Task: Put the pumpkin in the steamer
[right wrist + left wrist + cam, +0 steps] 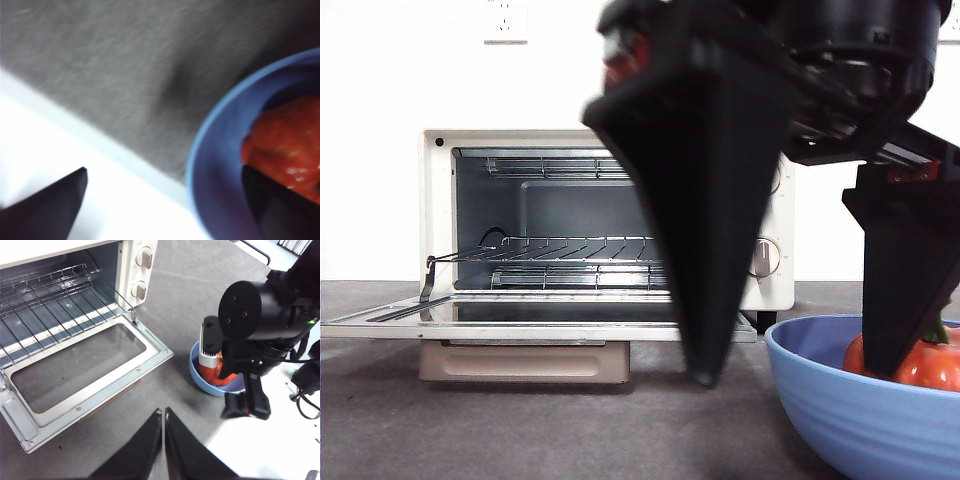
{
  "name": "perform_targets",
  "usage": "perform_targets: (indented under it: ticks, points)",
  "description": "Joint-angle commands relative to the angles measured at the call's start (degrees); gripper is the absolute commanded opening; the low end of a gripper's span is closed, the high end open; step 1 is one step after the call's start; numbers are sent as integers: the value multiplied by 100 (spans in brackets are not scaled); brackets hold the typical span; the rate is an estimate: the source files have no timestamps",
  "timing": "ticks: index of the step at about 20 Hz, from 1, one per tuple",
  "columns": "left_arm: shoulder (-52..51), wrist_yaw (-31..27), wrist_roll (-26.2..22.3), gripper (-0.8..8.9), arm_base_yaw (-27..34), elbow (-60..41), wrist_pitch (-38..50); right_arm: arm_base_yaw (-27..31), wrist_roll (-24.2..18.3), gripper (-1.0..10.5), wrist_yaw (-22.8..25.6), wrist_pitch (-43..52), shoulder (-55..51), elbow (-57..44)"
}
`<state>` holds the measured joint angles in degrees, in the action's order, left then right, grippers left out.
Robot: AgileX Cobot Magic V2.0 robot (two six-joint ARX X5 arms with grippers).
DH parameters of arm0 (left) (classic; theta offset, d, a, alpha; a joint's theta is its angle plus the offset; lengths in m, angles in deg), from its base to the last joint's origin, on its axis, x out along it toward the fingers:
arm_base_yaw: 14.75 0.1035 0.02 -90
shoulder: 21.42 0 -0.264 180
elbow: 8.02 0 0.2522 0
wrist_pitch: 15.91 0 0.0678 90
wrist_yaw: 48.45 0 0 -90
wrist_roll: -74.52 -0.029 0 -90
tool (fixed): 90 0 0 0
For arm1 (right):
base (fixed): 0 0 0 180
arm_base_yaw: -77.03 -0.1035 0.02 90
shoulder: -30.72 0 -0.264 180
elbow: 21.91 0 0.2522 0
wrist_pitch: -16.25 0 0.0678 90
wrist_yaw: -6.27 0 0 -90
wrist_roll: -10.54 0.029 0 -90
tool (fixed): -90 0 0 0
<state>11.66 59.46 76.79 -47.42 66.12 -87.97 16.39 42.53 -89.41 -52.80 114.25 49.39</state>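
Observation:
The orange pumpkin lies in the blue bowl at the right. My right gripper is open and straddles the bowl's rim: one jaw hangs outside the bowl over the table, the other reaches into the bowl against the pumpkin. The right wrist view shows the bowl rim between the wide jaws. The cream steamer stands at the left with its door folded down flat and the wire rack bare. My left gripper is shut and empty, above the table in front of the door.
The open glass door juts out over the grey table toward the front. The bowl sits close to the table's edge, with the right arm above it. Two knobs are on the steamer's right side.

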Motion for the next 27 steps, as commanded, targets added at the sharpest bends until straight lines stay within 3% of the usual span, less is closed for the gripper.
perform_targets:
  ticks: [1, 12, 17, 20, 22, 27]
  points:
    - [42, -9, -81, 18, -42, 122, 44, -70, 37, 425, 109, 0, 114, 101]
    - [42, -9, -79, 18, -42, 122, 42, -66, -120, 342, 205, 127, 535, 94]
    - [39, -7, -77, 18, -42, 122, 28, -68, -170, 121, 540, 87, 660, 94]
    - [39, -7, -79, 18, -42, 122, -7, -48, -264, 90, 579, 111, 686, 94]
    - [39, -7, -81, 18, -42, 122, -9, -50, -264, 8, 647, 105, 686, 94]
    - [37, -7, -79, 18, -42, 122, -63, -118, -426, 8, 796, 50, 658, 136]
